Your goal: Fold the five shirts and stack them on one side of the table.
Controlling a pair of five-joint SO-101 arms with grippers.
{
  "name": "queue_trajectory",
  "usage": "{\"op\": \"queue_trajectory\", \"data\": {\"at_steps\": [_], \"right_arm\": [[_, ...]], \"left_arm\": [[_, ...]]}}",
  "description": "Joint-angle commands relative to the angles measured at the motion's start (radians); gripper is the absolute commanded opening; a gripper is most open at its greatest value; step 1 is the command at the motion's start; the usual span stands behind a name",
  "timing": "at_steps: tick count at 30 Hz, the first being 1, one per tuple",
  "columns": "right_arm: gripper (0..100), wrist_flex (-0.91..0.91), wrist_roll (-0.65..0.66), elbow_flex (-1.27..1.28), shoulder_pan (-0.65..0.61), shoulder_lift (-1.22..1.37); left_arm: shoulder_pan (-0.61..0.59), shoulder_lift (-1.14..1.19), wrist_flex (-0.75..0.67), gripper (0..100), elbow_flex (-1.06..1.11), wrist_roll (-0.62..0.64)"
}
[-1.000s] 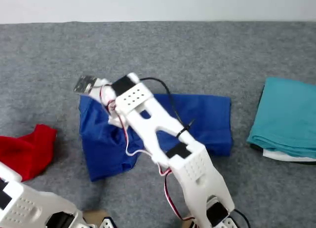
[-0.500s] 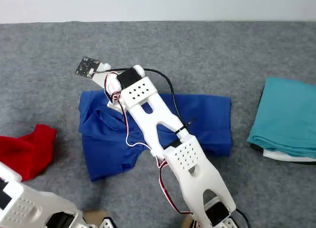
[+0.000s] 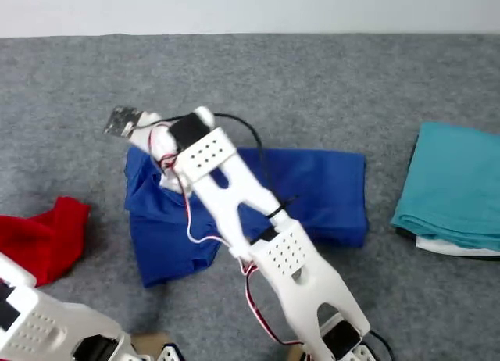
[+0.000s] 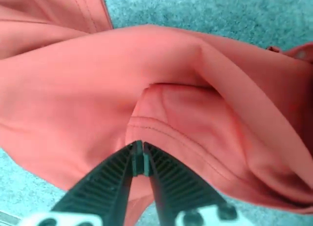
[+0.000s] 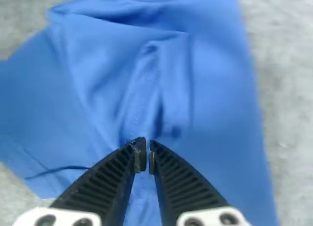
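The right claw (image 5: 144,155), tips pressed almost together with no cloth clearly between them, hung over the blue shirt (image 5: 98,79), which lay rumpled and half folded beneath it. The left claw (image 4: 139,157), closed, sat just above the bunched red shirt (image 4: 73,89). Well away from both, a teal shirt (image 3: 457,181) lay folded on a white shirt (image 3: 445,247) on the surface (image 3: 312,80). At least two seemed stacked, while blue and red remained to be done.

From above, behind the arm bases (image 3: 332,337), we look down over the table (image 3: 328,80), while the wrist cameras sit close, facing past the right gripper (image 5: 143,155) onto the blue shirt (image 5: 98,79) and past the left gripper (image 4: 138,160) onto what seems the red shirt (image 4: 73,89), both also seen from above.
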Motion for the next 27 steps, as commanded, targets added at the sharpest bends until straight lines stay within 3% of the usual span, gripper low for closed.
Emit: {"op": "queue_trajectory", "data": {"at_steps": [1, 4, 11, 15, 27], "right_arm": [[2.4, 0.042, -0.009, 0.037, -0.05, -0.076], [2.4, 0.025, -0.008, 0.089, -0.03, -0.073], [2.4, -0.166, 0.083, 0.118, 0.217, 0.018], [2.4, -0.246, 0.087, 0.118, 0.283, 0.019], [2.5, -0.079, 0.084, -0.12, 0.108, 0.007]], "left_arm": [[0.006, -0.012, -0.014, 1, -0.002, -0.005], [0.003, -0.015, -0.014, 1, -0.002, -0.005], [0.003, -0.015, -0.012, 1, -0.002, -0.005], [0.005, -0.015, -0.011, 1, -0.001, -0.005], [0.006, -0.015, -0.014, 1, -0.001, -0.005]]}}
